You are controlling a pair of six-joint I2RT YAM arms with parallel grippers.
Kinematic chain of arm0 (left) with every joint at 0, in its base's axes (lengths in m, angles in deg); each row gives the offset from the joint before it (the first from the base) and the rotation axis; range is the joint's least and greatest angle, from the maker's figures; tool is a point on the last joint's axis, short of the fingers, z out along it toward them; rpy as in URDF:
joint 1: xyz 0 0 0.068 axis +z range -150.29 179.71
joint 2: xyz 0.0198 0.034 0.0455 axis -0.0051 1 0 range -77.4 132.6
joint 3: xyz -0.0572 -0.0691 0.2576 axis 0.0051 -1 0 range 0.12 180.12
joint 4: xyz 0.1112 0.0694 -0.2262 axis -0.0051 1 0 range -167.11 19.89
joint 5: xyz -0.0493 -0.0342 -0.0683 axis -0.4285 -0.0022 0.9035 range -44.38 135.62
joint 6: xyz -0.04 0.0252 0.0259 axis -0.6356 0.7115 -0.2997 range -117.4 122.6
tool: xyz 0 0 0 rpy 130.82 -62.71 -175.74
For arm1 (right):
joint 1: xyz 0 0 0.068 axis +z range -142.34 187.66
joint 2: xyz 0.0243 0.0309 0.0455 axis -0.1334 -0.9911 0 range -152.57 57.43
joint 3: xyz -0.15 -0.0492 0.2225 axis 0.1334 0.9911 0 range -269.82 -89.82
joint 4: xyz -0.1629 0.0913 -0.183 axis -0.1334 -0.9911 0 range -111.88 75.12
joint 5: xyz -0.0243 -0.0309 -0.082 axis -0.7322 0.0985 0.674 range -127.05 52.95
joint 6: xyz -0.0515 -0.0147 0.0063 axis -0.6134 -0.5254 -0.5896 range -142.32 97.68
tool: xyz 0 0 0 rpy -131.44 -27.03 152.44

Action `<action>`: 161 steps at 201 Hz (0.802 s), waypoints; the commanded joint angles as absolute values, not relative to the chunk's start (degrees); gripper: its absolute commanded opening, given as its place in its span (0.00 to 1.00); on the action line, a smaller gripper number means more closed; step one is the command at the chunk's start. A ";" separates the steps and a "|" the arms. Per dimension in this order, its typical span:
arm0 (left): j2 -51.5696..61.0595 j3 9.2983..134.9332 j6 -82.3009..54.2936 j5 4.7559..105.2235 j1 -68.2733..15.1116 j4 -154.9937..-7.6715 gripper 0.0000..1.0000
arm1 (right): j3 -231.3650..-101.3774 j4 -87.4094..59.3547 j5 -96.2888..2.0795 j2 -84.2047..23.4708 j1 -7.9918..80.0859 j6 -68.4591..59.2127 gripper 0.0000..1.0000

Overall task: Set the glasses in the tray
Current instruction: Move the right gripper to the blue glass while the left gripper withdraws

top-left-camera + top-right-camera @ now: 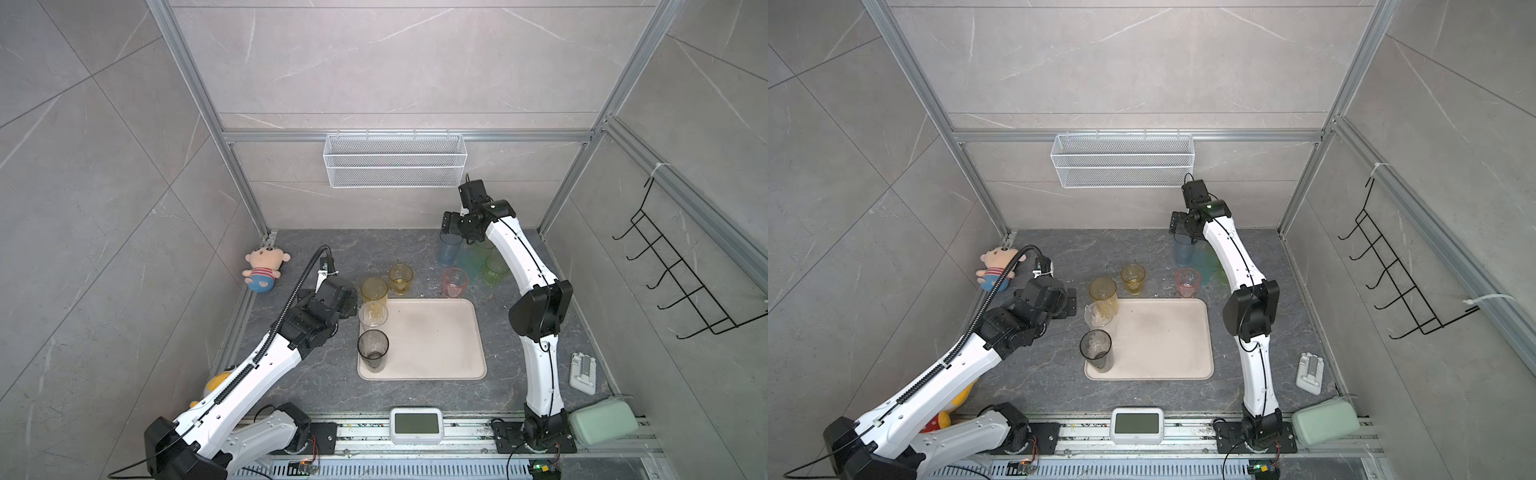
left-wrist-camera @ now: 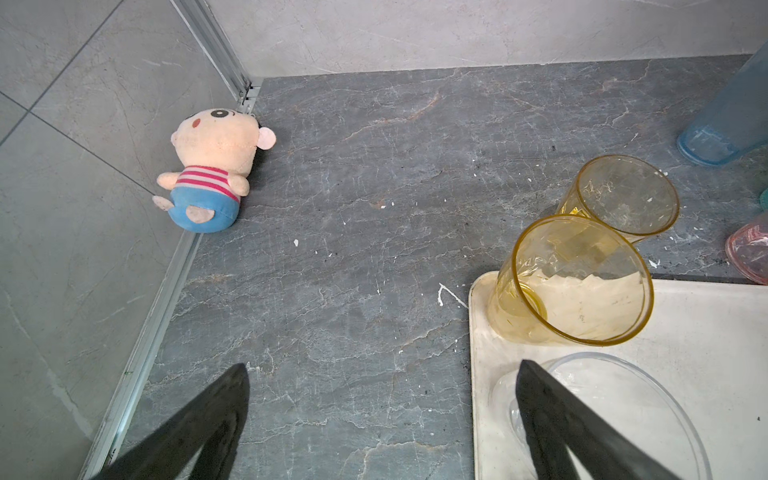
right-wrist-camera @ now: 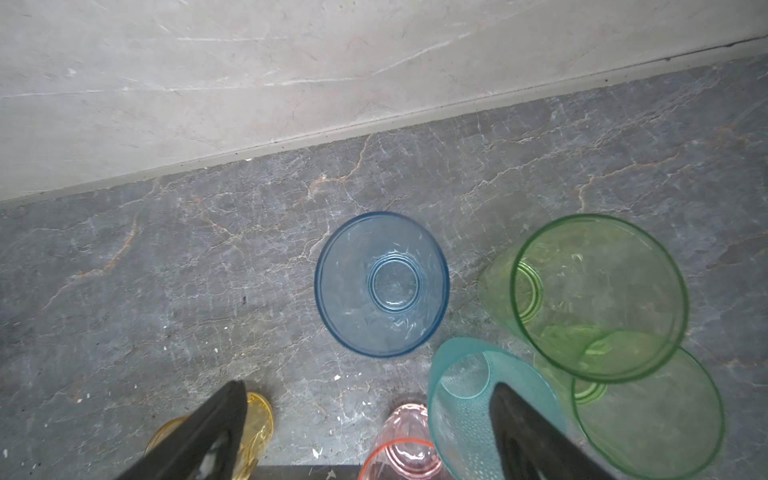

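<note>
- The left gripper [image 2: 382,365] has its jaws spread wide with nothing between them. It hovers over the table just beside the tray's left edge. In the left wrist view one finger [image 2: 552,415] crosses in front of the clear glass.
- The right gripper [image 3: 369,385] also has its jaws spread wide and grips nothing. It sits high over the far right group of glasses, with the blue glass below and just ahead of the fingertips.
- The table [image 1: 316,257] is a dark grey marbled slab that carries everything below.
- The tray [image 1: 432,340] lies flat at mid-table between the two arms. Most of its surface is bare.
- The wire basket [image 1: 395,160] hangs on the rear wall rail, above the table.
- Three glasses stand upright in a row along the tray's left edge:
  - the grey glass [image 1: 373,349] near the front left corner
  - the clear glass [image 1: 373,314] in the middle
  - the amber glass [image 2: 573,282] at the far left corner, with its base on the tray
- The blue glass [image 3: 382,284] stands on the table at the far right, well apart from the tray.
- The teal glass [image 3: 465,407] stands just beside the blue glass.
- The green glass [image 3: 598,297] and the second green glass [image 3: 648,415] stand close together next to the teal one. In both top views the right arm partly hides them.
- The yellow glass [image 1: 400,279] stands on the table just beyond the tray's far left corner, near the amber glass.
- The pink glass [image 1: 455,282] stands on the table just beyond the tray's far edge.
- The doll [image 2: 212,166] lies against the left wall, well apart from the tray.
</note>
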State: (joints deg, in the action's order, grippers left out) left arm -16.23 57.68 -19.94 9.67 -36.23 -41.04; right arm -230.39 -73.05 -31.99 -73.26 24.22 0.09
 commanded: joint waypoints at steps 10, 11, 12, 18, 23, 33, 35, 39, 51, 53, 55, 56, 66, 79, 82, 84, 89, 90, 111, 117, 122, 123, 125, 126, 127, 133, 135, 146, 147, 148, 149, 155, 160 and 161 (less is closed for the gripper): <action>-15.52 59.18 -21.39 8.42 -35.95 -40.84 1.00 | -238.10 -78.71 -33.02 -78.40 23.86 -1.23 0.91; -15.43 59.18 -21.39 8.43 -35.96 -40.87 1.00 | -238.23 -78.83 -32.93 -78.56 23.85 -1.23 0.90; -15.43 59.22 -21.39 8.43 -35.93 -40.84 1.00 | -238.29 -78.98 -32.92 -78.76 23.84 -1.27 0.90; -15.33 59.33 -21.39 8.48 -35.92 -40.89 1.00 | -240.98 -79.73 -32.60 -79.83 23.93 -1.32 0.90; -15.27 59.29 -21.45 8.57 -35.97 -40.84 1.00 | -242.17 -80.35 -32.36 -80.57 23.90 -1.32 0.89; -15.17 59.43 -21.57 8.74 -35.91 -40.71 1.00 | -244.01 -81.39 -31.87 -81.95 23.91 -1.42 0.87; -15.15 59.37 -21.59 8.78 -35.91 -40.72 1.00 | -244.40 -81.58 -31.76 -82.22 23.86 -1.41 0.87; -15.14 59.36 -21.59 8.86 -35.90 -40.73 1.00 | -245.16 -81.96 -31.55 -82.73 23.91 -1.40 0.87; -15.22 59.34 -21.70 8.88 -35.95 -40.61 1.00 | -246.92 -82.94 -31.09 -84.15 23.85 -1.40 0.85; -15.25 59.33 -21.73 8.88 -35.95 -40.63 1.00 | -247.13 -82.98 -31.04 -84.33 23.91 -1.40 0.84; -15.21 59.28 -21.72 8.88 -35.92 -40.64 1.00 | -247.36 -83.10 -31.00 -84.51 23.92 -1.45 0.84; -15.24 59.32 -21.73 8.88 -35.91 -40.64 1.00 | -247.47 -83.13 -30.95 -84.60 23.88 -1.47 0.83; -15.25 59.10 -21.82 8.88 -35.96 -40.80 1.00 | -248.15 -83.17 -30.94 -85.18 23.90 -1.75 0.78; -15.09 58.77 -22.08 9.09 -35.90 -41.45 1.00 | -248.53 -83.10 -30.66 -85.68 23.94 -2.10 0.75; -15.08 58.76 -22.09 9.32 -35.95 -41.65 1.00 | -248.50 -83.08 -30.59 -85.72 23.87 -2.11 0.74; -14.97 58.70 -22.07 9.43 -35.96 -41.79 1.00 | -248.54 -83.08 -30.45 -85.78 23.89 -2.11 0.74; -14.86 58.66 -22.09 9.77 -35.90 -42.03 1.00 | -248.49 -83.01 -30.17 -85.82 23.85 -2.19 0.74; -14.88 58.70 -22.09 9.85 -35.94 -42.08 1.00 | -248.52 -83.00 -30.09 -85.82 23.89 -2.19 0.74; -14.08 59.01 -22.59 10.49 -35.97 -42.15 1.00 | -248.37 -82.87 -28.87 -86.08 23.81 -2.36 0.73; -13.84 59.09 -22.57 10.63 -35.94 -42.13 1.00 | -248.45 -82.90 -28.50 -86.18 23.78 -2.35 0.73; -13.75 59.21 -22.70 10.71 -35.91 -42.08 1.00 | -248.42 -82.90 -28.22 -86.26 23.83 -2.37 0.73; -13.76 59.19 -22.70 10.72 -35.94 -42.02 1.00 | -248.49 -82.90 -28.20 -86.26 23.83 -2.37 0.73; -13.65 59.18 -22.77 10.72 -35.94 -42.04 1.00 | -248.45 -82.93 -28.14 -86.27 23.70 -2.37 0.73; -13.62 59.22 -22.79 10.73 -35.92 -42.04 1.00 | -248.41 -82.92 -28.07 -86.27 23.73 -2.37 0.73; -13.65 59.24 -22.79 10.77 -35.90 -42.04 1.00 | -248.44 -82.95 -28.03 -86.35 23.74 -2.42 0.73; -13.58 59.15 -22.96 10.86 -35.93 -42.02 1.00 | -248.46 -82.91 -27.60 -86.36 23.78 -2.46 0.73; -13.59 59.11 -22.99 10.89 -35.96 -41.99 1.00 | -248.39 -82.97 -27.46 -86.42 23.78 -2.46 0.73; -13.58 58.94 -23.54 11.30 -35.95 -42.18 1.00 | -248.45 -82.99 -26.96 -86.57 23.78 -2.61 0.72; -13.54 58.93 -23.56 11.37 -35.92 -42.20 1.00 | -248.41 -82.99 -26.91 -86.60 23.76 -2.67 0.71; -13.56 58.96 -23.58 11.44 -35.90 -42.25 1.00 | -248.39 -82.95 -26.88 -86.61 23.76 -2.70 0.71; -13.53 58.94 -23.58 11.48 -35.94 -42.24 1.00 | -248.38 -82.93 -26.83 -86.66 23.84 -2.71 0.71; -13.44 58.83 -23.75 11.88 -35.96 -42.47 1.00 | -248.40 -82.91 -26.54 -86.71 23.82 -2.80 0.71; -13.40 58.84 -23.95 12.08 -35.94 -42.48 1.00 | -248.40 -82.90 -26.30 -86.88 23.76 -2.89 0.70; -13.36 58.88 -24.03 12.11 -35.96 -42.48 1.00 | -248.39 -82.86 -26.27 -86.88 23.80 -2.89 0.70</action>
